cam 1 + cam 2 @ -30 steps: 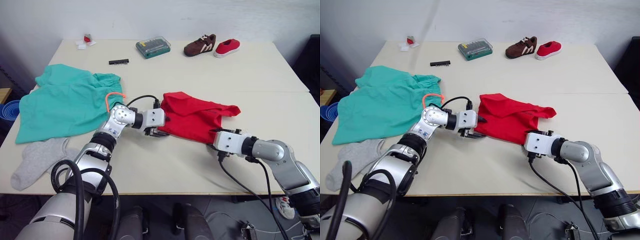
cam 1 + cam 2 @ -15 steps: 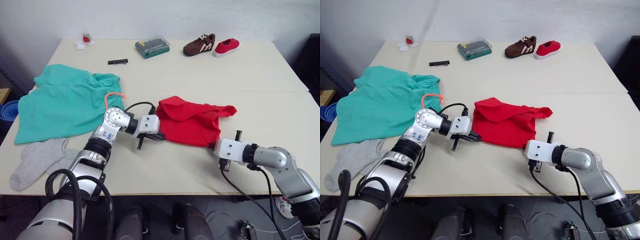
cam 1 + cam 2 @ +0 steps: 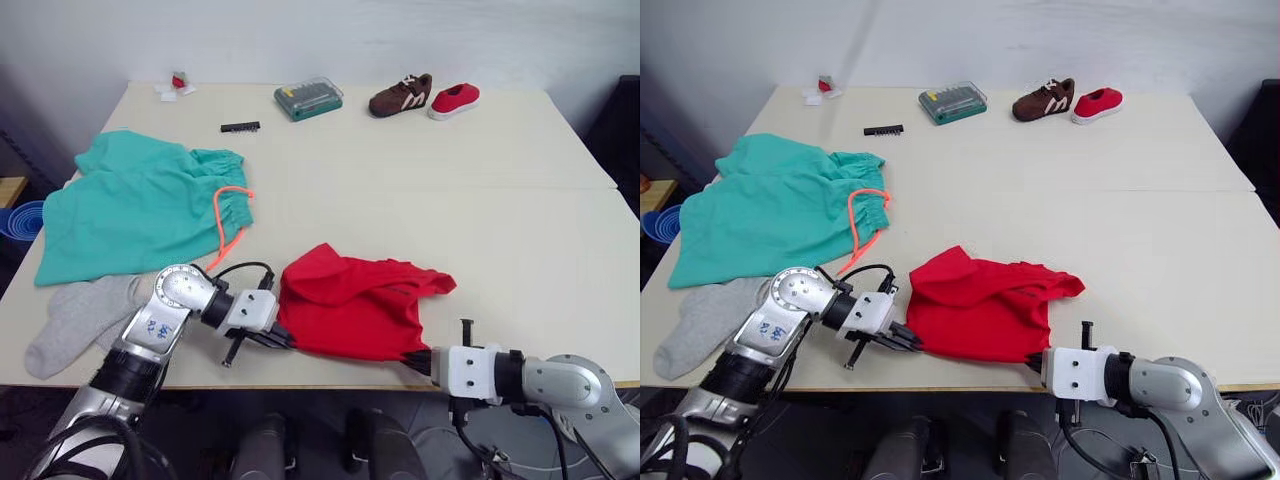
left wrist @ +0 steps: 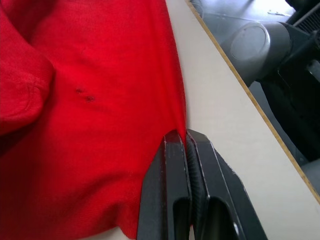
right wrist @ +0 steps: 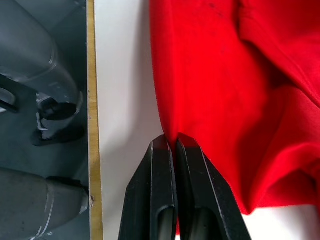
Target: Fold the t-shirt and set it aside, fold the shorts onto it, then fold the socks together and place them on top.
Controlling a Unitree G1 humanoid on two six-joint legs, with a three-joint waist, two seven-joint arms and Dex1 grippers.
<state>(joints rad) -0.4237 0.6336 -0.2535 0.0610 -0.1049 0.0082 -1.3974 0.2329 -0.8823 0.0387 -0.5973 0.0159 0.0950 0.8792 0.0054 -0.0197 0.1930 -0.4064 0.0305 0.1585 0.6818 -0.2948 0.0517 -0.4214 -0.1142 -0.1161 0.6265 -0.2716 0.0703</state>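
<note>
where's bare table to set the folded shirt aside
Widest bare patch: the table's right side, from the t-shirt out to the right edge and back toward the shoes. The middle, between shorts and screwdriver case, is bare too. The left is crowded: shorts, with socks at the near corner.

From our head, two eyes look forward and down over the table [image 3: 480, 200]. Our wrist cameras sit close, sharing the t-shirt [image 4: 90, 125] near its front edge.
</note>
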